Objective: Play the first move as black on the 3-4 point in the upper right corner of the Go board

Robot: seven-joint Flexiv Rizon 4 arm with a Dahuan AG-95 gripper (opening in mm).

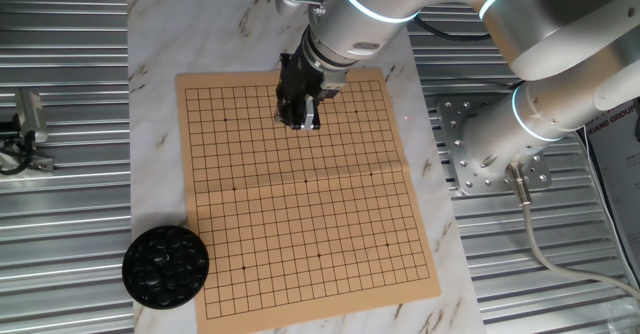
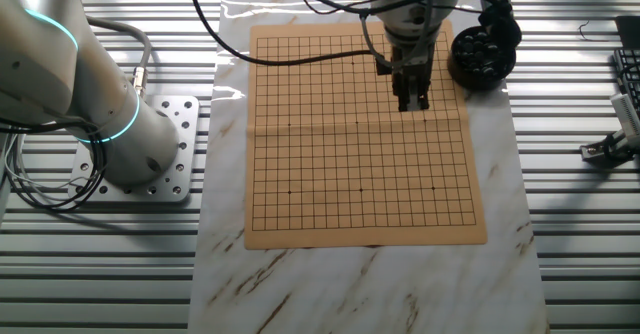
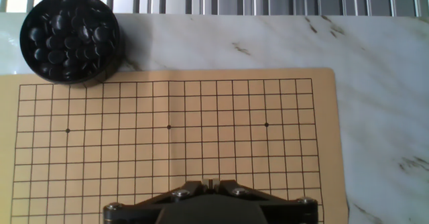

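The tan Go board (image 1: 300, 194) lies on the marble top and carries no stones. It also shows in the other fixed view (image 2: 360, 134) and the hand view (image 3: 167, 143). The round black bowl (image 1: 165, 265) holds many small glossy black stones (image 3: 67, 36) and stands off one board corner; it also shows in the other fixed view (image 2: 482, 52). My gripper (image 1: 300, 119) hovers high over the board, away from the bowl, and also shows in the other fixed view (image 2: 415, 99). In the hand view its fingertips (image 3: 210, 182) meet, shut, and no stone shows between them.
The marble slab (image 1: 420, 104) sits on a ribbed metal table (image 1: 60, 174). The arm's base plate (image 1: 480, 154) stands beside the board. A small metal fixture (image 1: 25, 124) and cables lie at the table's far side.
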